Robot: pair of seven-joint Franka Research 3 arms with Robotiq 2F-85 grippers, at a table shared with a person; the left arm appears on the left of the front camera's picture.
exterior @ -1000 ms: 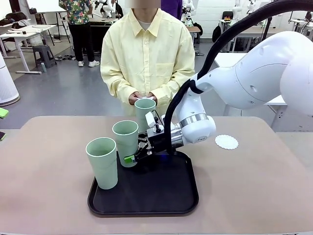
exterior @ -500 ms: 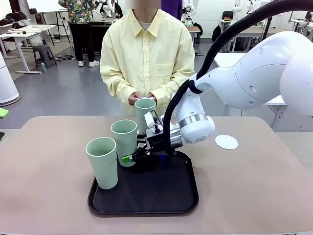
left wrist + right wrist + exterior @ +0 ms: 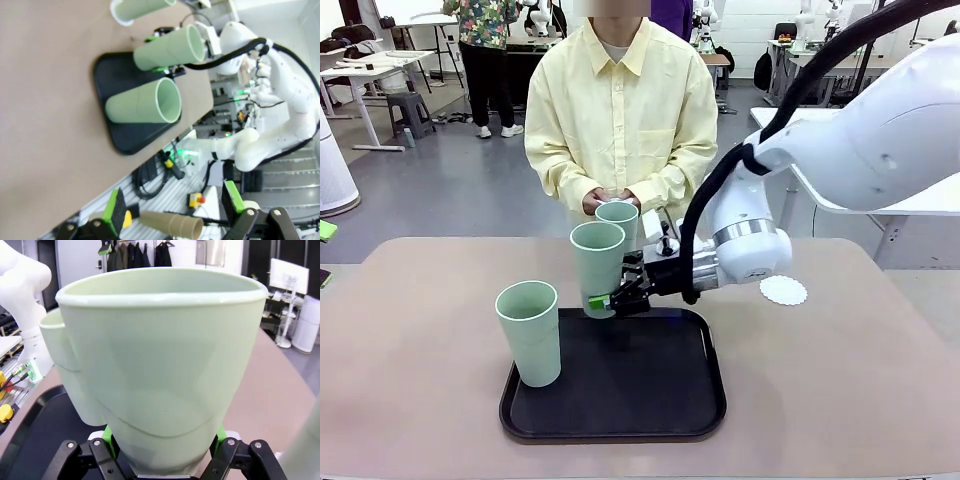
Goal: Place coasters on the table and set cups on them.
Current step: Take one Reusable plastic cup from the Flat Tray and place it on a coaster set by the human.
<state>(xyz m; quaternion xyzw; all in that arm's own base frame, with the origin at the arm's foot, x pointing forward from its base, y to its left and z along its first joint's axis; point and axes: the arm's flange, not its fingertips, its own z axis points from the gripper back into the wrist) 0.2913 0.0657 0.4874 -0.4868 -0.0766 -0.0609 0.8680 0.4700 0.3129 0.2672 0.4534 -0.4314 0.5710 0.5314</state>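
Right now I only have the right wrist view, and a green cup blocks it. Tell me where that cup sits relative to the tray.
Observer: The right claw grips the cup near its base. It appears raised just above the black tray's far edge.
Operator: Locate a coaster.
Observer: One coaster lies bare on the table, right of the tray.
Operator: Report the left claw.
Observer: The left claw is open and empty, away from the tray.
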